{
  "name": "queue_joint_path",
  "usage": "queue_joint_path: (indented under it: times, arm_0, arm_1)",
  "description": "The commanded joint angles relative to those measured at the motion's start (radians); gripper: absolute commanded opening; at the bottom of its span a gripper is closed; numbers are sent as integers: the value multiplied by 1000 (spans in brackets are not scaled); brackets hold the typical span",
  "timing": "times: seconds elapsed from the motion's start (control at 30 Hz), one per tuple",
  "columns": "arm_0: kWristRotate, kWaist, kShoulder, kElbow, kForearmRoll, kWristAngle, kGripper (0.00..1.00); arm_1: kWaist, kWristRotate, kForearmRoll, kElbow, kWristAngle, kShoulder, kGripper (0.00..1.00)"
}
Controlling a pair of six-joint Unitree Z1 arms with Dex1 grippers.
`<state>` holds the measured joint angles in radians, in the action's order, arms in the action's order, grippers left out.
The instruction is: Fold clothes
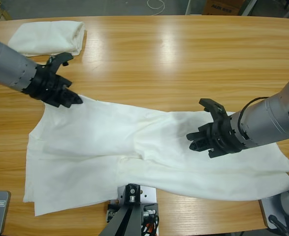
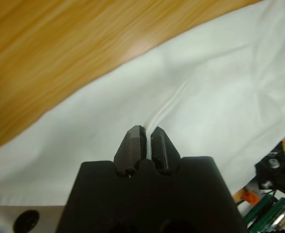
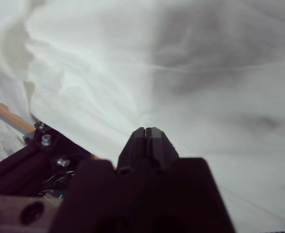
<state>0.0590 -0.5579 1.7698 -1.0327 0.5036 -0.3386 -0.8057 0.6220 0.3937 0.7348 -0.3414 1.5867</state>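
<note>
A large white T-shirt [image 1: 134,157] lies spread and rumpled across the near half of the wooden table [image 1: 174,59], its cloth running from the near left corner almost to the right edge, with a shallow fold line crossing its middle. A second white T-shirt [image 1: 48,37], folded into a compact bundle, sits at the far left corner of the table, well apart from the spread T-shirt. The left claw [image 1: 65,96] rests at the spread T-shirt's far left corner, where the cloth rises to a point against the black jaws. In the left wrist view the left claw [image 2: 147,138] has its jaws drawn nearly together, with a thin ridge of white cloth running up into the narrow gap between them, so it grips the spread T-shirt [image 2: 205,97] there; bare table [image 2: 59,48] shows beyond the cloth edge. The right claw [image 1: 206,135] sits over the right half of the spread T-shirt, inward from that T-shirt's right edge. In the right wrist view the right claw [image 3: 147,136] has its jaws pressed together; white cloth [image 3: 181,63] fills the view directly beyond the tips, but whether any of it is caught between them cannot be told.
</note>
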Motion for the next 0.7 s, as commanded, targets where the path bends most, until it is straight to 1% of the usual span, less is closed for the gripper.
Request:
queue_joint_path:
  times: [0.03, 0.13, 0.17, 0.2, 0.23, 0.3, 0.33, 0.37, 0.4, 0.43, 0.5, 0.53, 0.57, 0.6, 0.63, 0.67, 0.7]
  arm_0:
    - [7, 35, 49, 87, -39, 16, 0]
    - [27, 36, 74, 79, -79, 18, 0]
    - [39, 36, 83, 77, -89, 22, 136]
    - [50, 36, 87, 73, -90, 45, 384]
    - [65, 36, 79, 73, -90, 77, 489]
    - [71, 47, 40, 75, -94, 89, 957]
    - [71, 57, 6, 79, -91, 107, 995]
    - [76, 70, -34, 83, -76, 140, 996]
    - [97, 88, -76, 86, -49, 179, 996]
    - [119, 111, -120, 92, -23, 206, 996]
    - [133, 138, -204, 94, 14, 213, 996]
    - [129, 124, -239, 89, 31, 208, 995]
    - [120, 84, -258, 82, 50, 196, 986]
    - [109, 23, -262, 78, 70, 180, 960]
    - [97, -53, -260, 82, 85, 172, 896]
    - [92, -135, -252, 90, 89, 172, 855]
    - [90, -213, -239, 96, 87, 174, 789]
  arm_1:
    - [-9, 13, -13, -28, -21, 36, 0]
    - [-9, 14, -13, -28, -24, 35, 0]
    - [-9, 15, -13, -28, -24, 35, 0]
    - [-9, 15, -13, -28, -24, 35, 0]
    - [-9, 15, -13, -28, -26, 35, 55]
    - [-9, 15, -13, -28, -30, 35, 525]
    - [-9, 17, -13, -28, -25, 31, 704]
    - [-10, 20, -12, -28, -14, 25, 838]
    - [-10, 27, -10, -27, 5, 14, 940]
    - [-10, 35, -7, -26, 30, -2, 977]
    - [-10, 41, 22, -21, 90, -40, 1000]
    - [-10, 41, 46, -16, 124, -60, 1000]
    - [-10, 41, 67, -14, 149, -79, 1000]
    - [-10, 43, 85, -14, 163, -94, 989]
    - [-10, 50, 101, -14, 175, -102, 909]
    - [-10, 59, 118, -12, 184, -104, 720]
    - [-10, 68, 140, -11, 200, -106, 455]
